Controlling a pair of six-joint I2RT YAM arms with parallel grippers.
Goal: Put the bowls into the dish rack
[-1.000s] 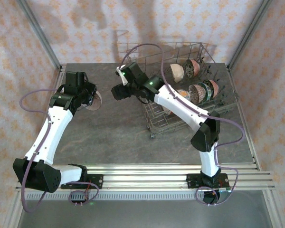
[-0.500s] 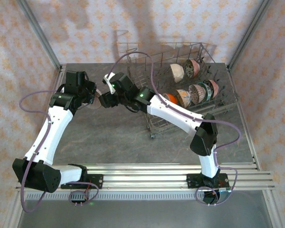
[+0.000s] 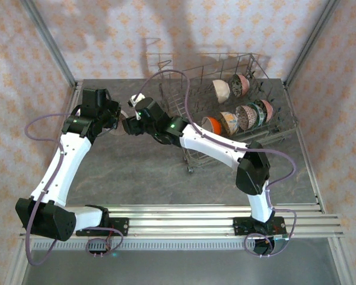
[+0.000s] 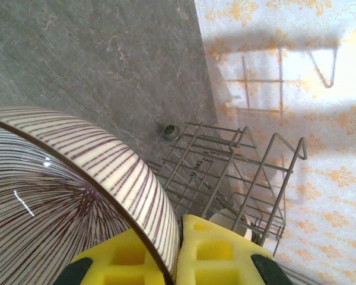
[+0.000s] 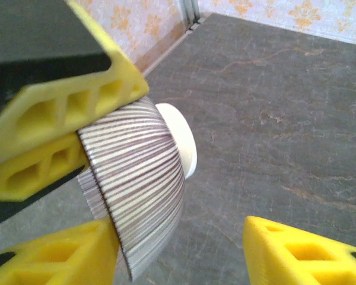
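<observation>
Presently the left gripper [image 4: 177,255] is clamped on the rim of a striped bowl [image 5: 136,190], held on edge over the table, left of the dish rack [image 3: 190,155]. The right gripper [image 5: 181,237] straddles it, jaws apart, not gripping. Risk: if the left releases before the right pinches firmly, the bowl drops. A skewed pinch on the curved wall could also squeeze it out.

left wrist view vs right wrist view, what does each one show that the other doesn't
Left wrist view: the striped bowl seen from its inside, and the dish rack beyond it against the wallpapered wall.
Right wrist view: the bowl's outside with its white foot, and the right tool open, fingers either side of it.
Both: the striped bowl, the left tool shut on its rim, the grey table.
</observation>
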